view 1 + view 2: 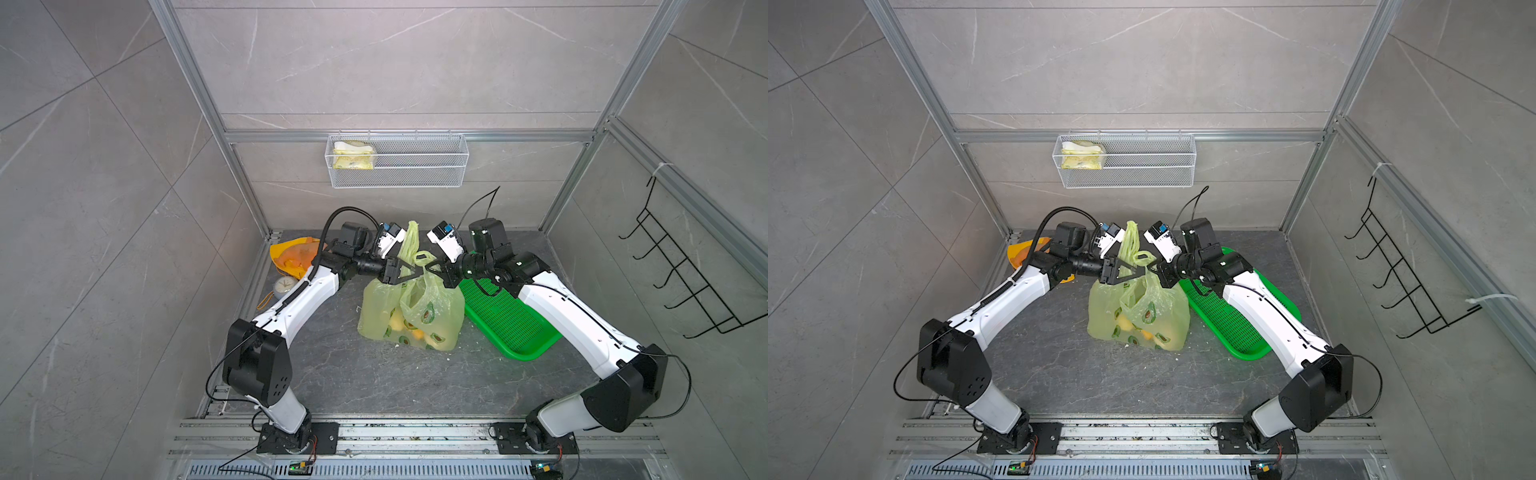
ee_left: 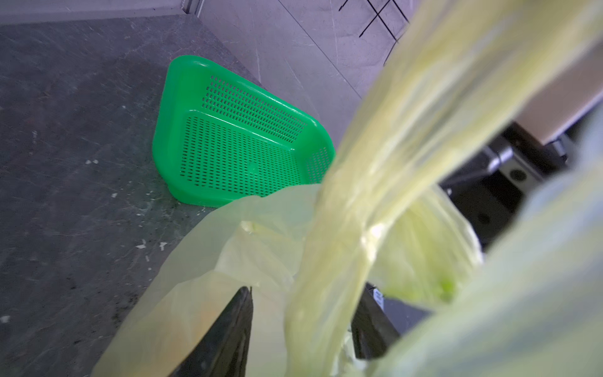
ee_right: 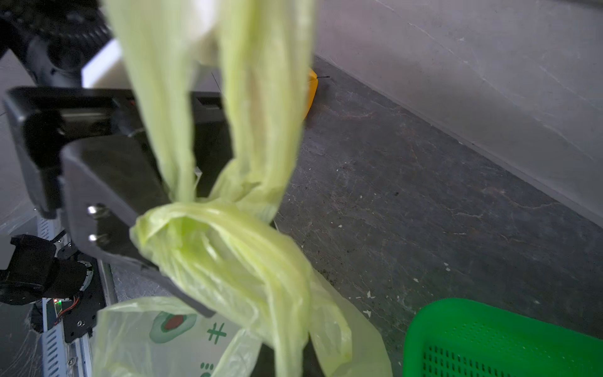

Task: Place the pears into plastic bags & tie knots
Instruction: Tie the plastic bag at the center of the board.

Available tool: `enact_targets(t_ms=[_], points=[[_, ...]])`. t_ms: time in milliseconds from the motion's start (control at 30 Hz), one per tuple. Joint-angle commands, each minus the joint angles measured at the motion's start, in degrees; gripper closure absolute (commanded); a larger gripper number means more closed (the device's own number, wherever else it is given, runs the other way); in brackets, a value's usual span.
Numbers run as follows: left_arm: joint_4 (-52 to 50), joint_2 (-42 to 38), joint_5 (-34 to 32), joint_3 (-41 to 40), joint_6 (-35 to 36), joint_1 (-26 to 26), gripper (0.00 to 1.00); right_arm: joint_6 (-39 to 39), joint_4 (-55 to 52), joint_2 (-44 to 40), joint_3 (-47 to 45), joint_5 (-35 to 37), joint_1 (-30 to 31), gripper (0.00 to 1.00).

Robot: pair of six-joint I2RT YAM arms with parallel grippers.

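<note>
Bag (image 1: 409, 309) sits upright mid-tabletop (image 1: 374, 386). Pears (image 1: 401, 322) are inside at the bottom, showing yellow through the film; I can't count them from here. Both arms meet just above the bag mouth. Left pincer (image 1: 417, 270) stands parted: on the left wrist view its fingers (image 2: 228, 333) are apart, with a run of bag plastic passing between them, not pinched. Right pincer (image 1: 434, 266) is clamped on a handle (image 3: 284, 326), which on the right wrist view runs from the knot (image 3: 208, 228) into the pincer. Knot looks bunched and loose, with two strands rising from it. In both top views a loop (image 1: 411, 239) stands up between the two wrists. Green tray (image 1: 525, 356) lies just beside the bag on the right arm's side, partly under that arm.
</note>
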Motion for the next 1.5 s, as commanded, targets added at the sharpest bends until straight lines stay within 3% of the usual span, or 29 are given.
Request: enact_targets(t_ms=[0,133,367,900,1233,1467], points=[[-2.1,-5.9,0.8,-1.5,3.2,1.5,0.37,-2.0,-2.7,-0.5,2.0,1.1,0.7,1.00],[-1.7,-9.3,0.8,-4.8,2.9,3.3,0.30,-2.0,-3.5,-1.1,2.0,1.6,1.4,1.00],[6.5,-14.6,2.7,-11.4,-2.5,6.8,0.29,-2.8,-4.7,-3.9,1.7,1.4,5.1,1.00],[13.2,-22.4,5.3,-19.0,-8.5,7.2,0.26,-4.1,-6.6,0.3,5.9,3.2,11.6,1.00],[28.2,-28.0,4.2,-26.0,-19.8,8.8,0.25,-4.4,-7.6,1.1,6.8,3.4,13.2,1.00],[37.0,-25.9,2.6,-26.4,-25.9,8.8,0.24,-5.3,-8.0,-1.5,4.8,1.7,15.8,1.00]])
